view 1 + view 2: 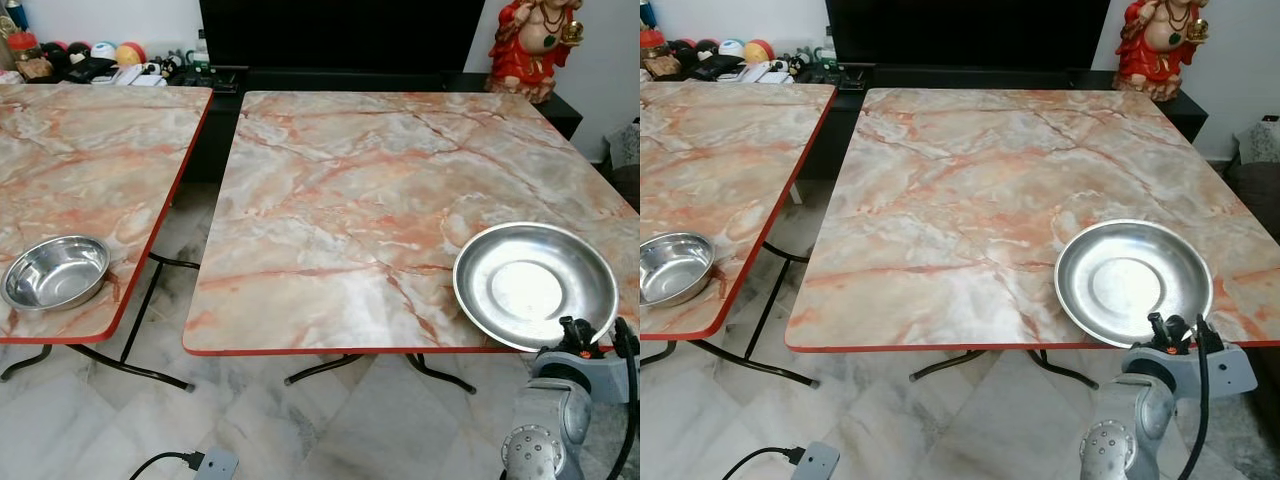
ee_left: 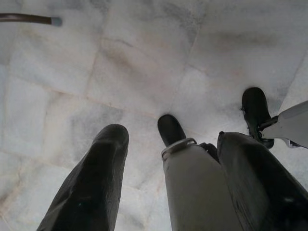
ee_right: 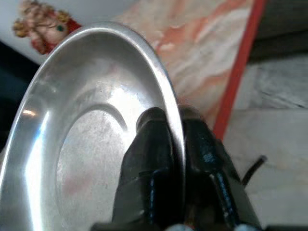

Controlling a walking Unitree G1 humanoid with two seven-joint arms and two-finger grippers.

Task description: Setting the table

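A round steel plate (image 1: 535,283) sits at the near right corner of the big marble-patterned table (image 1: 400,200), its rim just past the red front edge. My right gripper (image 3: 175,125) is shut on the plate's near rim, one black finger inside the dish and one outside; the right arm (image 1: 570,390) rises from below the table edge. A small steel bowl (image 1: 55,270) rests near the front edge of the second marble table (image 1: 90,150) on the left. My left gripper (image 2: 168,139) hangs open over the pale floor, beside my own legs and feet.
A gap with folding table legs (image 1: 150,300) separates the two tables. My left wrist's camera mount and cable (image 1: 205,463) show above the marble floor in front. A red figurine (image 1: 530,40) and a dark TV unit (image 1: 340,40) stand behind the tables, with clutter (image 1: 90,60) at back left.
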